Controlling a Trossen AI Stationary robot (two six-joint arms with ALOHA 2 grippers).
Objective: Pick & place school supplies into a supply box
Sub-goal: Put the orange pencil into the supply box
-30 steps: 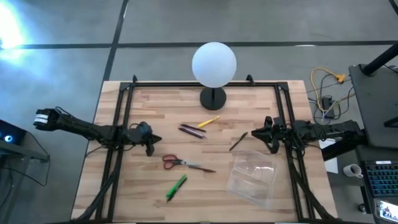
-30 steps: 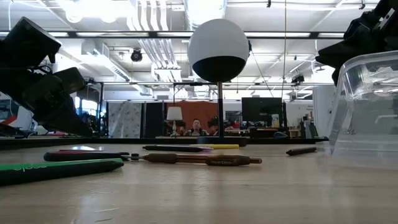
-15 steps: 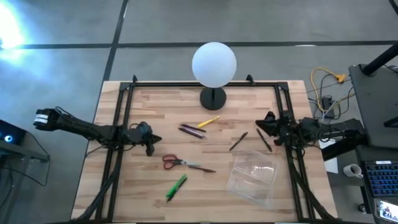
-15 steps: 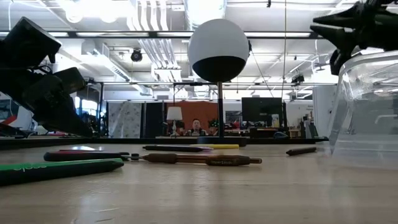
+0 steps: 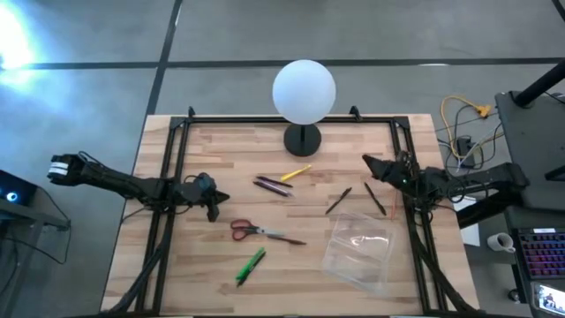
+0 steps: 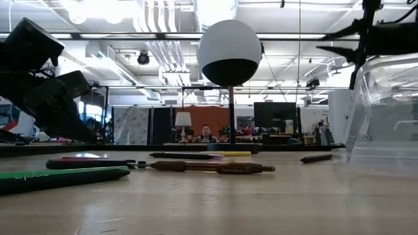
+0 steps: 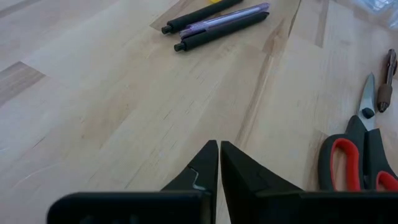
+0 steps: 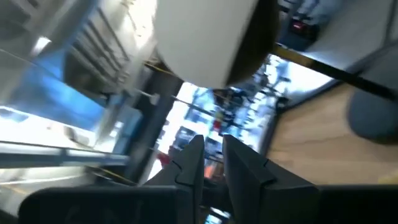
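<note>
My right gripper (image 5: 365,161) hovers above the table near its right far corner, raised and narrowly open, pointing at the white globe lamp (image 8: 211,37). It holds nothing. A dark pen (image 5: 375,199) lies flat just behind the clear supply box (image 5: 357,252); another dark pen (image 5: 338,200) lies beside it. Two dark pens (image 5: 274,185) and the yellow pencil (image 5: 296,173) lie mid-table. Nearer lie the red-handled scissors (image 5: 254,231) and the green marker (image 5: 251,265). My left gripper (image 5: 213,207) is shut and rests low, left of the scissors (image 7: 354,158).
The globe lamp (image 5: 304,93) stands on its black base (image 5: 303,139) at the middle of the far edge. Black rails (image 5: 168,203) run along the table's left, right and far sides. Bare wood shows between the left gripper and the pens (image 7: 217,18).
My right gripper has risen and drawn back from over the pen beside the box toward the far right corner, tipping its fingers upward. The dark pen it had covered now shows lying on the table. My left arm has kept still.
</note>
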